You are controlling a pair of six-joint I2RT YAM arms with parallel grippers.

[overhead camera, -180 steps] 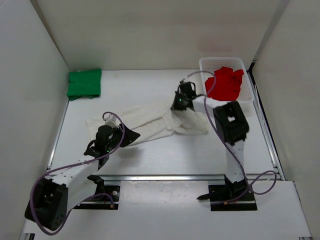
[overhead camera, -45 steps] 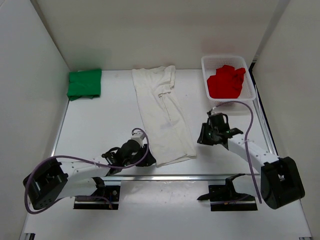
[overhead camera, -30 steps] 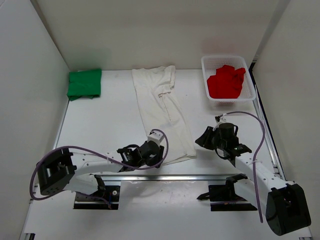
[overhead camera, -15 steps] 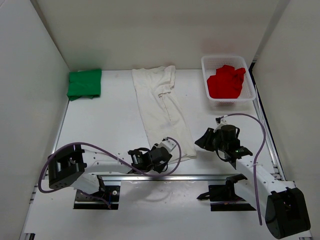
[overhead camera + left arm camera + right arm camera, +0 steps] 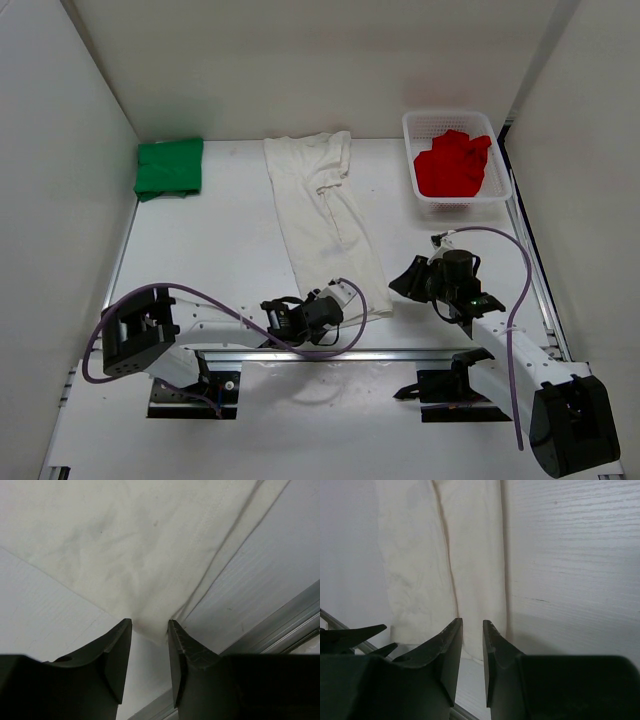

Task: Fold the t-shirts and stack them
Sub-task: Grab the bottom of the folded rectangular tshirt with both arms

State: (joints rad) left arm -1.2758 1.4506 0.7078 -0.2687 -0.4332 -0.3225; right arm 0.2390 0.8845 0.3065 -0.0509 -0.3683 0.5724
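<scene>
Left wrist view: left gripper (image 5: 150, 624) stands narrowly parted around a corner of the white shirt (image 5: 150, 550); right gripper (image 5: 472, 622), likewise narrow, holds nothing.

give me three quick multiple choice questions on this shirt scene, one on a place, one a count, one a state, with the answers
1. Where is the red t-shirt?
A. in the basket at the far right
B. in the far left corner
C. spread out in the middle

2. How many t-shirts lie on the table outside the basket?
A. one
B. two
C. three

3. What state is the green t-shirt in?
A. spread out full length
B. folded into a compact block
C. crumpled in a heap

Answers
1 A: the red cloth is bunched inside the mesh walls.
2 B: only the green one and the white t-shirt lie on the table.
3 B: it sits as a neat small rectangle in the far left corner.
</scene>
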